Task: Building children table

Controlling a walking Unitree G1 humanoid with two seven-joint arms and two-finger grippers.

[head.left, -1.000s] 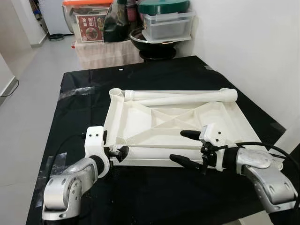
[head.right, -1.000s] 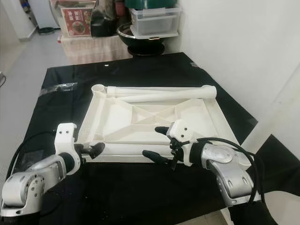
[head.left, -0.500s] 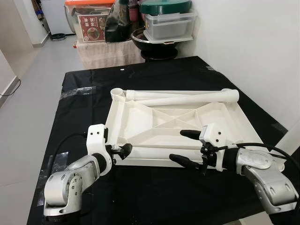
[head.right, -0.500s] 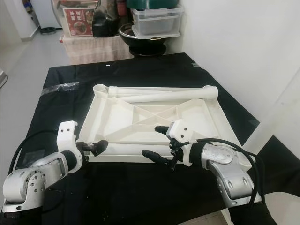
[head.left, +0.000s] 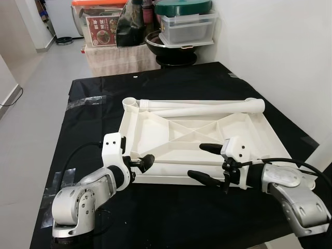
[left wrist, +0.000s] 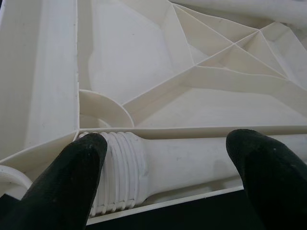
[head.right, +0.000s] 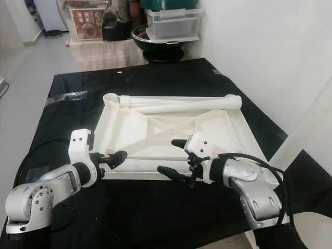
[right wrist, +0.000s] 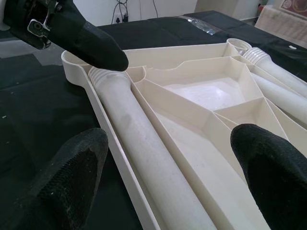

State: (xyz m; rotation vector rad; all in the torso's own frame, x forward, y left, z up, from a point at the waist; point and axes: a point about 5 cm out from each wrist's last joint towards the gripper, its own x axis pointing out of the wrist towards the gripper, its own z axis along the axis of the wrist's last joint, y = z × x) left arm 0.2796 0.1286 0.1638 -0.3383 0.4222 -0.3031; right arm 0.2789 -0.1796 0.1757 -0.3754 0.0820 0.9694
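A white plastic tabletop (head.left: 150, 132) lies upside down on the black table (head.left: 171, 83). One white leg (head.left: 174, 167) rests along its near rim, and two more legs (head.left: 207, 106) lie along the far rim. My left gripper (head.left: 142, 162) is at the front left corner, open, its fingers (left wrist: 67, 182) on either side of the near leg's threaded end (left wrist: 120, 167). My right gripper (head.left: 197, 161) is open further right, its fingers (right wrist: 72, 177) wide apart astride the same leg (right wrist: 144, 143).
A white wall (head.left: 280, 57) runs close along the table's right side. Behind the table stand a black bowl (head.left: 168, 44), clear storage boxes (head.left: 187, 28) and a cloth-covered stand (head.left: 119, 57). Grey floor (head.left: 31, 104) opens to the left. Tape patches (head.left: 85, 101) mark the table.
My left gripper has moved forward and to the right, up to the tabletop's front left corner, over the near leg's threaded end. The right gripper has stayed put.
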